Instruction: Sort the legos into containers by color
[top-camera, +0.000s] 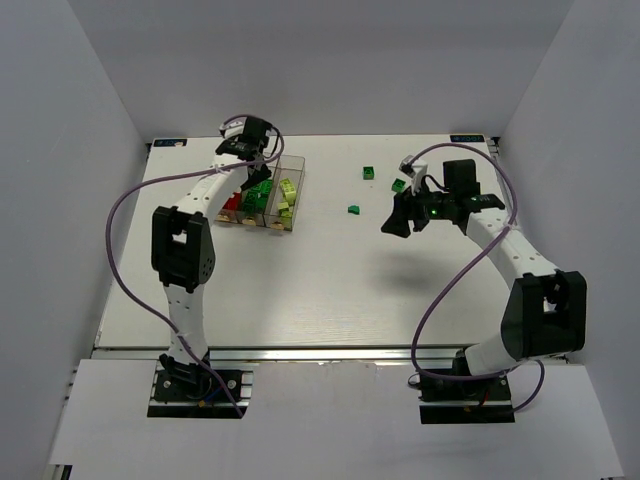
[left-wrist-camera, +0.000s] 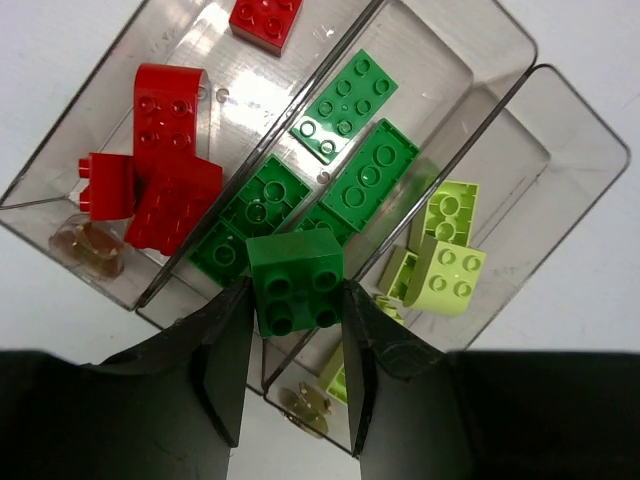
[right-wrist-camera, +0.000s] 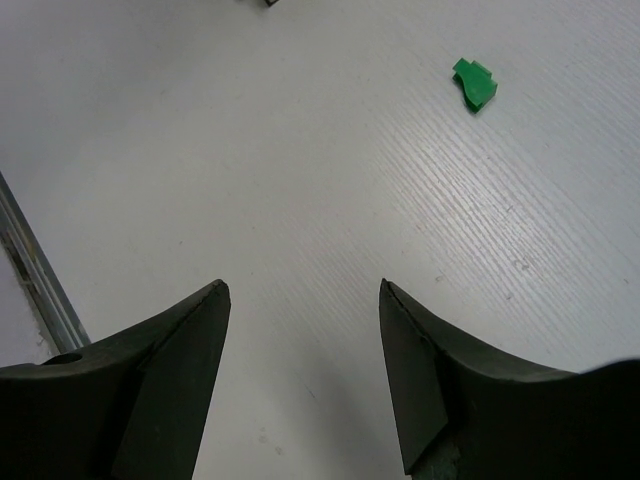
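Note:
Three joined clear containers (top-camera: 292, 160) stand at the back left. In the left wrist view the left bin holds red legos (left-wrist-camera: 168, 112), the middle bin (left-wrist-camera: 470, 128) dark green legos (left-wrist-camera: 368, 176), and the right bin pale yellow-green legos (left-wrist-camera: 446, 272). My left gripper (left-wrist-camera: 295, 285) is shut on a dark green 2x2 lego (left-wrist-camera: 296, 278) and holds it above the near end of the middle bin. My right gripper (top-camera: 395, 225) is open and empty above bare table (right-wrist-camera: 303, 285). A dark green lego (right-wrist-camera: 475, 83) lies ahead of it.
Loose on the table at the back right lie three dark green bricks. White walls enclose the table on three sides. A metal rail (right-wrist-camera: 35, 290) runs along the table edge.

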